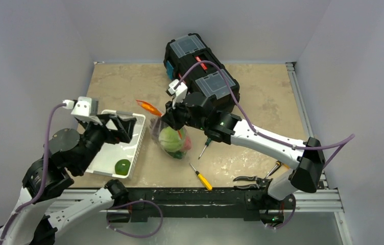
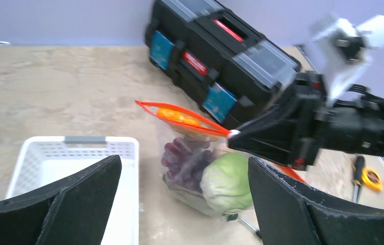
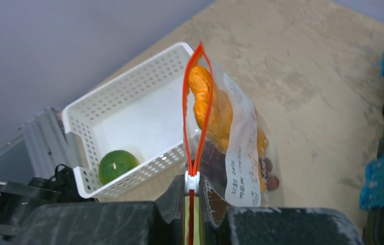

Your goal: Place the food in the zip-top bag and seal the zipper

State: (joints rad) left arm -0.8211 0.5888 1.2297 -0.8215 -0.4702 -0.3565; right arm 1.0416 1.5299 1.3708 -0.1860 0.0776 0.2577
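The zip-top bag (image 1: 172,140) stands on the table holding a pale green cabbage (image 2: 225,181), purple grapes (image 2: 182,155) and orange carrots (image 3: 205,97). Its orange-red zipper (image 3: 196,92) gapes in a loop beyond the white tab (image 3: 192,181). My right gripper (image 3: 192,196) is shut on the zipper at that tab, partway along the zipper. My left gripper (image 2: 185,204) stands wide open with nothing in it, over the white basket (image 1: 138,138), left of the bag. A green round fruit (image 1: 122,167) lies in the basket.
A black toolbox (image 1: 200,66) stands behind the bag, close to my right arm. A yellow screwdriver (image 1: 201,177), a second screwdriver (image 1: 204,148) and pliers (image 1: 254,178) lie on the table near the front edge.
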